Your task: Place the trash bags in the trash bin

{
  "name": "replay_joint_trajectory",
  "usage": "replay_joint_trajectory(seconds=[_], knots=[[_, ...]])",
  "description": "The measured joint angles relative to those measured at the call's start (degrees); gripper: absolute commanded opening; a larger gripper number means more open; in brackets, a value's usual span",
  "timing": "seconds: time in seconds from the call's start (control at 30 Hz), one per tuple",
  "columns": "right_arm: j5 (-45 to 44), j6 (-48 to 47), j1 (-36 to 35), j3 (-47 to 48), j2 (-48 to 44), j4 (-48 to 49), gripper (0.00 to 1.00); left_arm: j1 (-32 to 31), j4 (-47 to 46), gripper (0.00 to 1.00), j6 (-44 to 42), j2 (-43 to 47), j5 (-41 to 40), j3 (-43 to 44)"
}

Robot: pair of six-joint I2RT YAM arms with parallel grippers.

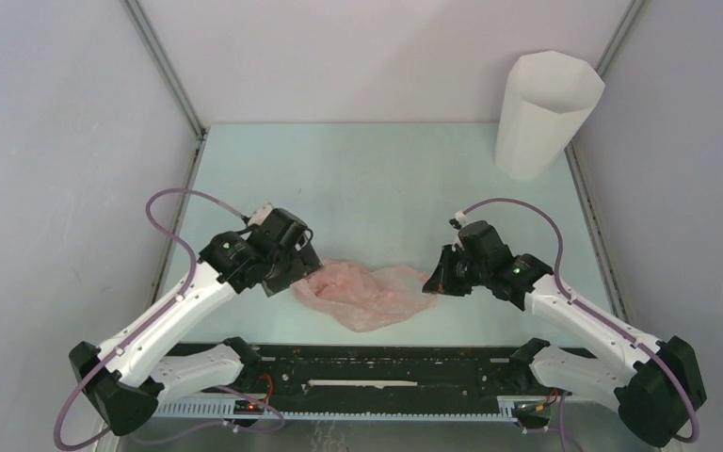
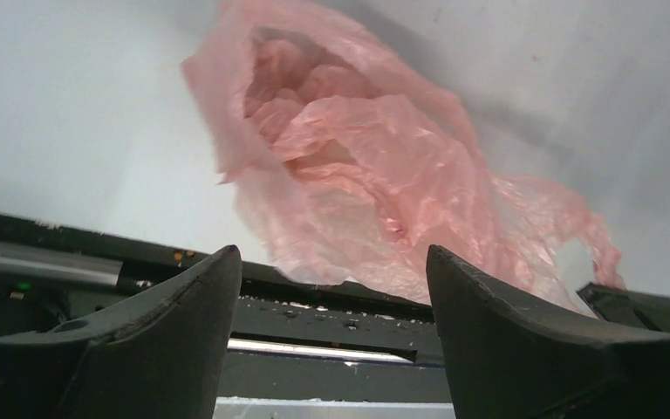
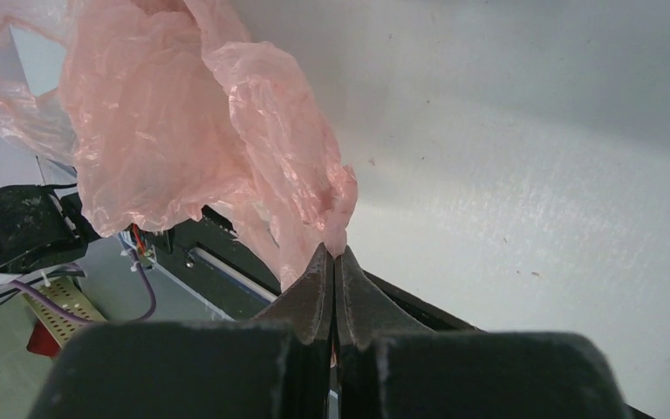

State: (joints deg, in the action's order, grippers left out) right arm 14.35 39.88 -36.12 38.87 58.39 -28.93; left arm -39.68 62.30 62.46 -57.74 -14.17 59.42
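**One end gripped, the other end free**

Top view: A thin, translucent pale-pink plastic film bag [image 1: 367, 294] lay crumpled on the pale green table [image 1: 367, 179], near the arms' bases. Its long axis ran left to right between the two grippers. The left gripper [image 1: 303, 276] sat at its left end and the right gripper [image 1: 430, 282] at its right end. The tall white faceted plastic bin [image 1: 546, 113] stood upright at the far right corner, well apart from the bag and on the right arm's side. The right arm therefore looked the nearer one to carry the bag there.

Left wrist view: The left gripper [image 2: 331, 262] had its black fingers spread wide with nothing between them. The bag [image 2: 358, 166] rose as a wrinkled heap just beyond the fingertips.

Right wrist view: The right gripper [image 3: 331, 253] had its jaws pressed together, pinching a twisted corner of the bag [image 3: 183, 131]. The rest of the film billowed up and to the left, away from the tips.
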Motion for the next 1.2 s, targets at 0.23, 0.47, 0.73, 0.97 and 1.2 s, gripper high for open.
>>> replay_joint_trajectory(seconds=[0.23, 0.47, 0.73, 0.97, 1.2], knots=[[-0.9, -0.3, -0.4, 0.0, -1.7, -0.9, 0.0, 0.1, 4.8, 0.84, 7.2, 0.7, -2.0, 0.0], [-1.6, -0.7, -0.8, 0.1, -1.8, -2.0, 0.02, 5.5, -0.6, 0.65, 7.0, 0.4, 0.4, -3.5], [-1.6, -1.2, -1.3, 0.2, -1.3, -2.1, 0.28, 7.6, -6.6, 0.11, 0.3, -4.9, 1.0, -5.6], [0.1, -2.8, -0.9, 0.9, 7.8, -0.1, 0.56, 7.6, -9.8, 0.0, -9.4, -5.9, 5.5, -5.6], [-0.5, -7.6, 0.5, 5.5, 20.4, -0.9, 0.66, 7.6, -12.5, 0.0, -12.7, -5.2, 9.1, -5.7]])
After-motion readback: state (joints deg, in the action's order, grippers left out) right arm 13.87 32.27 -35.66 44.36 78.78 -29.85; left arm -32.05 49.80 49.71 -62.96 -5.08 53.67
